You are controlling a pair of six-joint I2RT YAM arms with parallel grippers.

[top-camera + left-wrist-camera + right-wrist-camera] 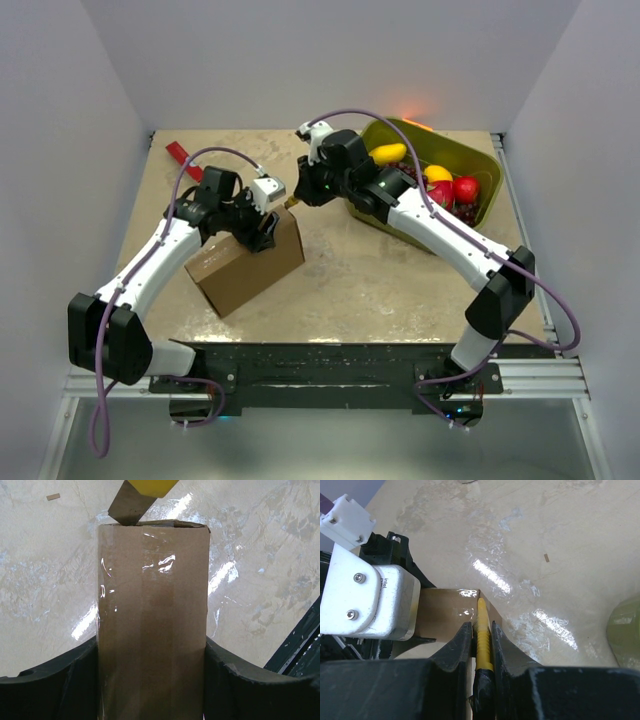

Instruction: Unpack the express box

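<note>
One express box (245,262) is counted. It is set at about 8 o'clock from the middle of the table (370,280) and is held up there at a tilt. It is gripped across its two narrow sides by the left pincer (254,230), whose fingers (55,685) are pressed flat against the cardboard. The right pincer (481,635) is clenched on one yellow-handled cutter (481,617), and the blade is laid against the box's far edge, at 12 o'clock in the left wrist view. The box is judged to be light, stiff along its folds but apt to dent in the middle of a panel. The clear tape (160,565) on its face is glossy and is expected to be slippery. A hold is therefore best taken on bare cardboard across the short width, as is done now. One olive tub (478,160) is seen at 2 o'clock with fruit (465,188) in it. At least two yellow pieces and two red ones can be made out, and the rest is hidden by the right arm. One red strip (180,152) lies at 10 o'clock near the back wall, and one small tan scrap (546,557) lies on the bare table.
</note>
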